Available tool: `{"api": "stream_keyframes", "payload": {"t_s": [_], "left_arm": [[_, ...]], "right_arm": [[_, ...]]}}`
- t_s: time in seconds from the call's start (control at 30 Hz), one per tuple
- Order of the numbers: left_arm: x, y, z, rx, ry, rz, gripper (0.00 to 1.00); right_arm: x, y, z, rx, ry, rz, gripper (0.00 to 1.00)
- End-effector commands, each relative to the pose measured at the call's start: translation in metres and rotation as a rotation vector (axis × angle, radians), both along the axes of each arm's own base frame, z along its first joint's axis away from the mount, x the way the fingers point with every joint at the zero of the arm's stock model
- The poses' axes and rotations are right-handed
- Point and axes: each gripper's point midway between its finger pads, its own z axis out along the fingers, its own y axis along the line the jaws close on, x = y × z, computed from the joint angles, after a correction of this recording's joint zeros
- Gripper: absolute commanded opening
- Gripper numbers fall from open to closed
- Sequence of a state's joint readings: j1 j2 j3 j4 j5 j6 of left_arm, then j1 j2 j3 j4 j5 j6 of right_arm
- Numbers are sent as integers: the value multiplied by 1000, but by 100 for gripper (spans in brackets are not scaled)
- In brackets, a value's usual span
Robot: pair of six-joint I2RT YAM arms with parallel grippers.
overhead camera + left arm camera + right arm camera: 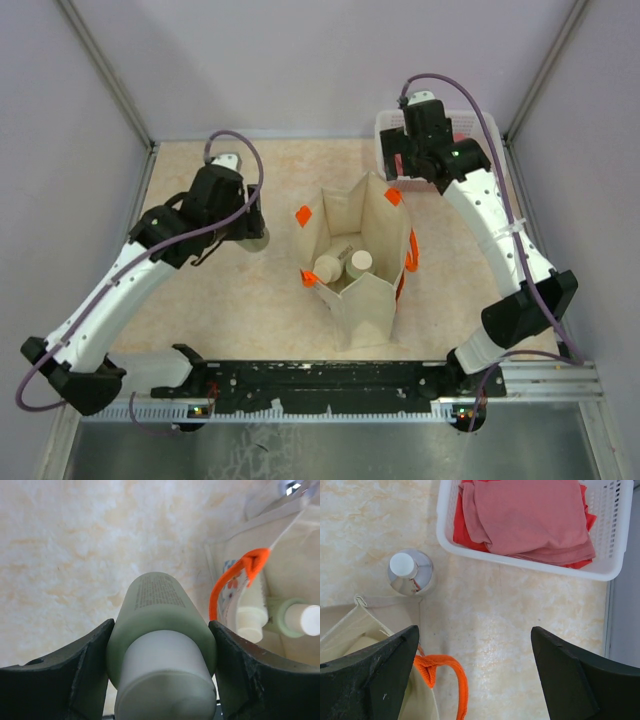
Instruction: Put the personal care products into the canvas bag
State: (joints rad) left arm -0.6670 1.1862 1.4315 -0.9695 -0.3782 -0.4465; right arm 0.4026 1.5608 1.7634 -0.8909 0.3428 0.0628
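My left gripper [161,630] is shut on a sage-green bottle [159,605] with an off-white cap and holds it above the table, just left of the canvas bag [285,580]. In the top view this gripper [252,232] is left of the upright bag [355,300], which holds two capped bottles [327,267] [359,262]. My right gripper [474,632] is open and empty over bare table beside the bag's corner [350,630] and orange handle [447,667]. A small silver bottle with a white cap [410,571] stands between the bag and the basket.
A white lattice basket [530,562] with a red cloth [530,515] stands at the back right, under my right wrist in the top view [465,125]. Grey walls enclose the table on three sides. A black rail [320,375] runs along the near edge.
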Motion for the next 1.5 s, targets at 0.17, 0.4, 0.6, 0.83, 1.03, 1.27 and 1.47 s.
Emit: {"api": "stream_keyframes", "payload": {"t_s": [0.17,0.4,0.6,0.83,1.03,1.27,1.47], "left_arm": [[2,-48,123,-203,-430,-346,0],[-11,-109,147,-351,-510,-649,0],[-16,-153,135,-431,-487,-810,0],[-22,-194,84,-449,-339,-923,0],[-33,-211,25,-425,-187,-963,0],[-43,-221,-23,-362,-71,-993,0],[-65,-232,-40,-335,25,-1091,0]], "right_arm": [[-6,-9,32,20,-78,-21,93],[-9,-10,23,17,-55,-27,93],[-21,-5,7,43,9,2,93],[-60,16,-27,163,130,102,90],[-84,13,-36,188,161,120,89],[-96,18,-70,200,245,145,52],[-88,14,-75,172,236,118,12]]}}
